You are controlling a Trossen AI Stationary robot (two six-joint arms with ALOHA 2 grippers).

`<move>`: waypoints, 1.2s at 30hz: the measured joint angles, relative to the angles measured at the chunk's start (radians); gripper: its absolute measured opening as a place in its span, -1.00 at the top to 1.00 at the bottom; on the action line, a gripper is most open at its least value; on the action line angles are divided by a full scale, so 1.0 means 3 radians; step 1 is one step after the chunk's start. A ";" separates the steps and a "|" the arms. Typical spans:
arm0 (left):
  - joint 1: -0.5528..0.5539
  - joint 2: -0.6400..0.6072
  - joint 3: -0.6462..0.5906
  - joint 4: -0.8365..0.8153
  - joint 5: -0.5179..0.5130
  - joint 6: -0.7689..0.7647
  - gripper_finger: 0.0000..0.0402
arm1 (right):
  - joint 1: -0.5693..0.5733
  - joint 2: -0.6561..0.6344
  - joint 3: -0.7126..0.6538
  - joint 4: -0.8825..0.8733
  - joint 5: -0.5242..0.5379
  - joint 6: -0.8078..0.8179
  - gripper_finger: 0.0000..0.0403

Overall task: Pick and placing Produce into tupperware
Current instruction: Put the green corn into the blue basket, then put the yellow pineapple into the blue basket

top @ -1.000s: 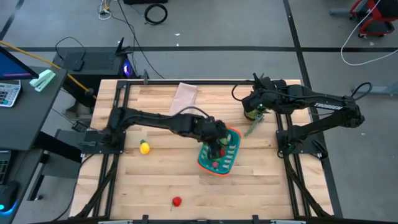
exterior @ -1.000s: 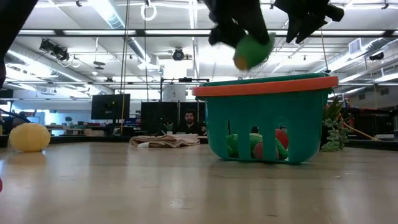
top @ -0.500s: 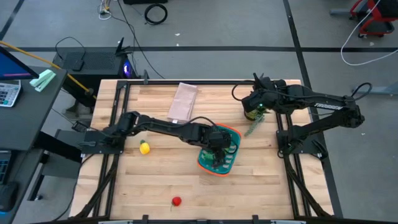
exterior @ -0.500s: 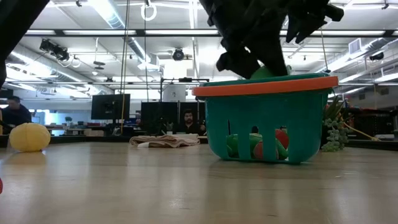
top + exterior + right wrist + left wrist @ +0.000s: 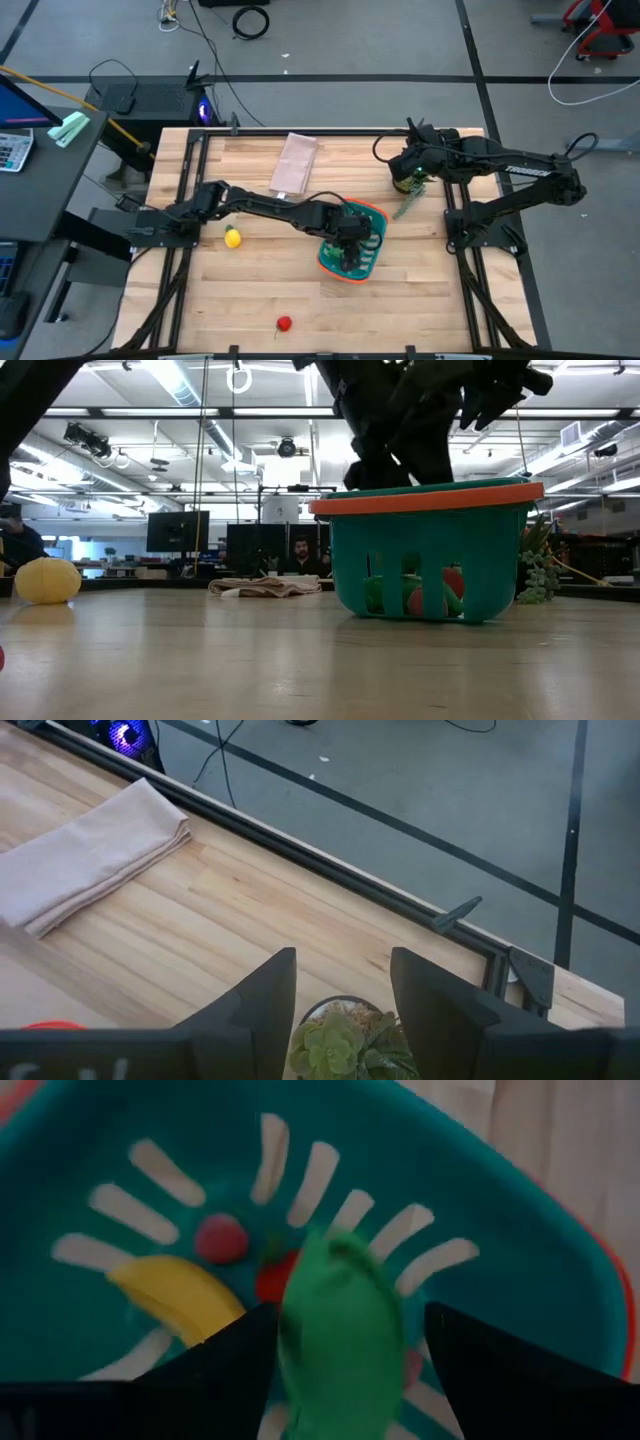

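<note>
The teal basket with an orange rim (image 5: 374, 214) stands right of the table's middle, also in the low view (image 5: 430, 498). In it lie a yellow banana (image 5: 180, 1295) and red balls (image 5: 222, 1238). My left gripper (image 5: 348, 240) reaches down inside the basket, partly open around a green toy (image 5: 340, 1330). In the low view the rim hides its fingertips. My right gripper (image 5: 405, 170) waits open at the far right, its fingers well above a potted plant (image 5: 345, 1045) without touching it. A yellow lemon (image 5: 232, 238) and a red ball (image 5: 284, 323) lie on the table. My left gripper holds its two fingers open on either side of the green toy. The fingers come from above, pointing down into the basket. The toy is inside the basket, over the banana and the red balls. Whether it touches them I cannot tell.
A folded beige cloth (image 5: 296, 165) lies at the far middle of the table. The potted plant (image 5: 408, 185) stands at the far right, with a green sprig (image 5: 406, 207) beside it. Bare wood lies to the left of the basket and near the front edge.
My left gripper has gone down with the green toy, from above the orange rim into the basket, and a little toward the table's near edge. In the low view the toy has dropped out of sight behind the rim.
</note>
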 joint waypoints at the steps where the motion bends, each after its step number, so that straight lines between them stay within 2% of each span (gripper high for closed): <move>1: 0.0000 0.0013 0.0000 0.0014 0.0016 -0.0006 -0.32 | 0.0000 0.0000 0.0000 0.0001 0.0000 0.0000 0.14; 4: 0.0000 0.0011 0.0000 0.0017 0.0018 -0.0023 -0.38 | 0.0000 0.0000 0.0000 0.0000 -0.0007 0.0000 0.14; 8: 0.0021 0.0005 0.0058 -0.0061 0.0027 -0.0285 -0.41 | 0.0000 0.0000 0.0000 0.0000 -0.0061 -0.0001 0.14; 14: 0.0100 -0.0024 0.0533 -0.0273 0.0208 -0.0389 -0.33 | 0.0000 0.0000 0.0000 0.0000 -0.0078 -0.0001 0.14; 19: 0.0142 -0.0024 0.1096 -0.1001 0.0253 -0.0047 -0.28 | 0.0000 0.0000 0.0000 0.0004 -0.0180 -0.0049 0.14; 23: 0.0184 -0.0062 0.1456 -0.1854 0.0260 0.0178 -0.25 | 0.0059 0.0000 0.0000 0.0102 -0.0428 -0.0441 0.14; 28: 0.0207 -0.0314 0.1344 -0.2874 0.0256 0.0079 -0.22 | 0.0311 0.0000 0.0001 0.0626 -0.0809 -0.0781 0.14; 32: 0.0170 -0.0463 0.1219 -0.2798 0.0267 -0.0165 -0.18 | 0.0611 0.0003 0.0000 0.1389 -0.1138 -0.1049 0.14; 36: 0.0119 -0.0523 0.1228 -0.2875 0.0243 -0.0324 -0.14 | 0.0919 0.0051 0.0004 0.2081 -0.1324 -0.1254 0.14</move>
